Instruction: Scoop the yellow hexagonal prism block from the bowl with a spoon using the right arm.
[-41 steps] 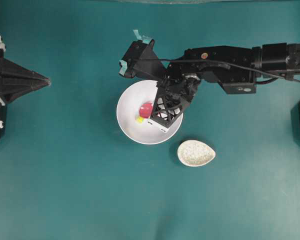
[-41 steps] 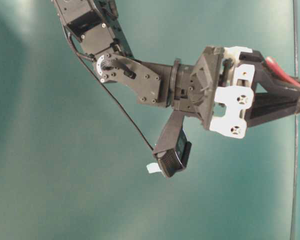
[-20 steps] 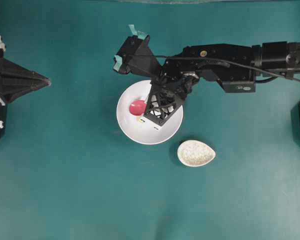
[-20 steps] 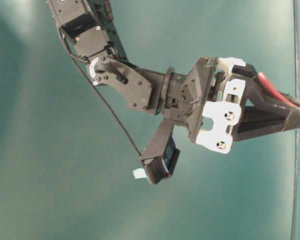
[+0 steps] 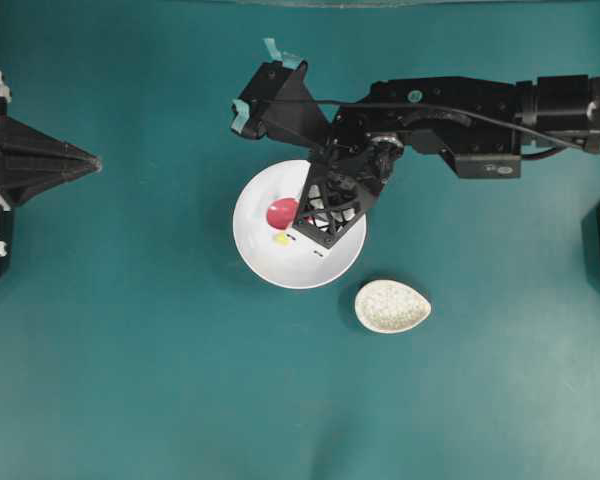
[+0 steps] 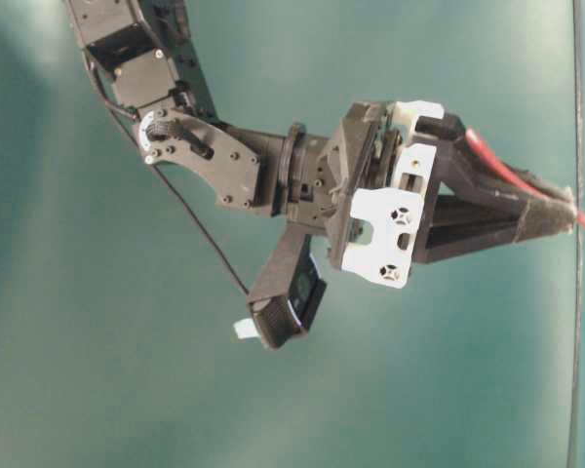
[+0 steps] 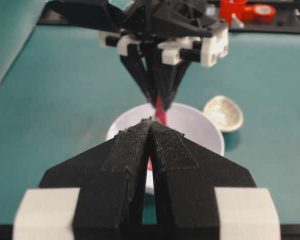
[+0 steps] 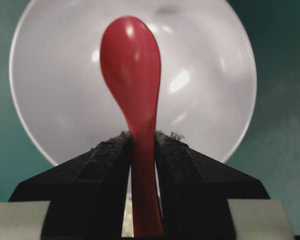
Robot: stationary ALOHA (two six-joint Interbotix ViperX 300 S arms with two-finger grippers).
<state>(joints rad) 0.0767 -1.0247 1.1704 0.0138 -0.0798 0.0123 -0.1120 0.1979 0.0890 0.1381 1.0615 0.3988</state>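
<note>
The white bowl [image 5: 255,255] sits mid-table. My right gripper [image 5: 300,222], with teal tape tags, is over it and shut on the handle of the pink-red spoon [image 5: 281,212]. The scoop hangs over the bowl's left half. The yellow block [image 5: 281,239] lies on the bowl floor just below the scoop in the overhead view, outside it. In the right wrist view the gripper [image 8: 142,137] clamps the spoon [image 8: 130,55] over the bowl [image 8: 210,100]; the block does not show clearly there. My left gripper [image 5: 93,160] is shut and empty at the far left, tips together [image 7: 151,122].
A small speckled egg-shaped spoon rest [image 5: 392,305] lies right of and below the bowl, also in the left wrist view [image 7: 223,112]. The right arm's links [image 5: 450,110] stretch over the table above the bowl. Red items [image 7: 242,9] sit beyond the far table edge.
The right gripper rose a little and shifted the spoon's scoop slightly left, then slightly back right. The yellow block stays on the bowl floor, now uncovered beside the scoop. The left arm has not moved.
</note>
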